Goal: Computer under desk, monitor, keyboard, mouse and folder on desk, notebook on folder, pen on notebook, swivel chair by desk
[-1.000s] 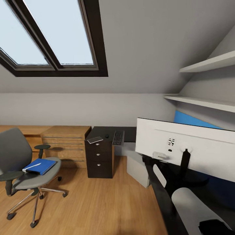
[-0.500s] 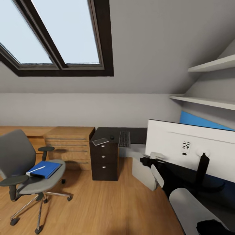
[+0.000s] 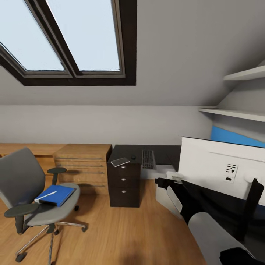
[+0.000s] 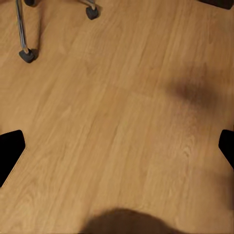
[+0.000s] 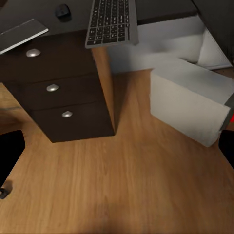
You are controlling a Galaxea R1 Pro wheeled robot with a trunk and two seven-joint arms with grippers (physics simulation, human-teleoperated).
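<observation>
Both claws are seen spread open and empty; the pen could be rolled off the folder if the swivel chair is bumped.

Right arm: rounded light grey-white shell segments, black joints and black forearm link. Wrist end black. Both wrist views: plain black claw fingertips at frame edges.

Wood floor; swivel chair casters; claw tips wide apart.
</observation>
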